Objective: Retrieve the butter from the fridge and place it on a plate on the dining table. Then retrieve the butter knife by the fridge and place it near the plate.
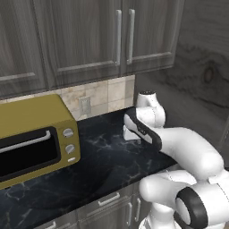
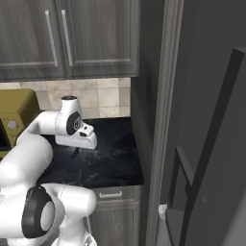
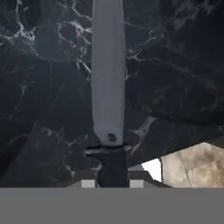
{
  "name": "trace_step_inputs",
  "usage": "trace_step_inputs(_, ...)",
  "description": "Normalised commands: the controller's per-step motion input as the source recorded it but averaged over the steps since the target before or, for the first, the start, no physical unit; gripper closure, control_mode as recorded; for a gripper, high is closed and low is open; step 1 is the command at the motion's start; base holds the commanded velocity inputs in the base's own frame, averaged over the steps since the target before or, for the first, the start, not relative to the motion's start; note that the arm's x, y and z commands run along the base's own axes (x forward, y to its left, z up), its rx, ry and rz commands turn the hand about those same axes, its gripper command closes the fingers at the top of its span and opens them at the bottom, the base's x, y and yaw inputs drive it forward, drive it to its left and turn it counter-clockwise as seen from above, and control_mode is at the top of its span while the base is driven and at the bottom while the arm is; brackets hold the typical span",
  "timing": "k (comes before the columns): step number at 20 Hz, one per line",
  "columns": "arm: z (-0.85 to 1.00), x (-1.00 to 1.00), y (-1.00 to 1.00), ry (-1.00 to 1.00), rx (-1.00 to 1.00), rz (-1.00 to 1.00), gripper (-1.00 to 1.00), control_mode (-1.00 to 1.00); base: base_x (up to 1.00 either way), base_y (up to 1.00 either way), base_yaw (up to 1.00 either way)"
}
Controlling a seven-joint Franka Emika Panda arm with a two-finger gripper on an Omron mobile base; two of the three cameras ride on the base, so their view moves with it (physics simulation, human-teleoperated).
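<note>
Gripper (image 3: 112, 181) pinches butter knife (image 3: 108, 74) at dark handle, grey blade pointing ahead over black marbled counter (image 3: 183, 65) beside fridge (image 2: 211, 144). Judgement: lift straight, keep blade level, clear backsplash (image 3: 197, 168) before swinging toward dining table.

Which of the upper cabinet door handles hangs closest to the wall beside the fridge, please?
The right-hand handle of the close-set pair; its twin hangs just left of it.
</note>
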Motion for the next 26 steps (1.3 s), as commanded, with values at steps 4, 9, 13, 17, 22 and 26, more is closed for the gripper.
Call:
trace_step_inputs(4, 0.69, -0.79, 0.00, -0.25, 0.00, -0.04, 1.00, -1.00, 0.00, 0.00, 0.00)
trace_step_inputs(9, 0.78, -0.38, -0.03, -0.16, 0.00, 0.02, 1.00, -1.00, 0.00, 0.00, 0.00)
trace_step_inputs(13, 0.83, 0.00, -0.05, 0.16, 0.00, 0.10, 1.00, -1.00, 0.00, 0.00, 0.00)
trace_step_inputs(17, 0.46, -0.28, 0.00, 0.29, 0.00, 0.07, 1.00, -1.00, 0.00, 0.00, 0.00)
trace_step_inputs(22, 0.24, -0.55, 0.00, 0.21, -0.02, 0.02, 1.00, -1.00, 0.00, 0.00, 0.00)
trace_step_inputs(26, 0.00, -0.79, -0.03, 0.00, 0.00, 0.00, 1.00, -1.00, 0.00, 0.00, 0.00)
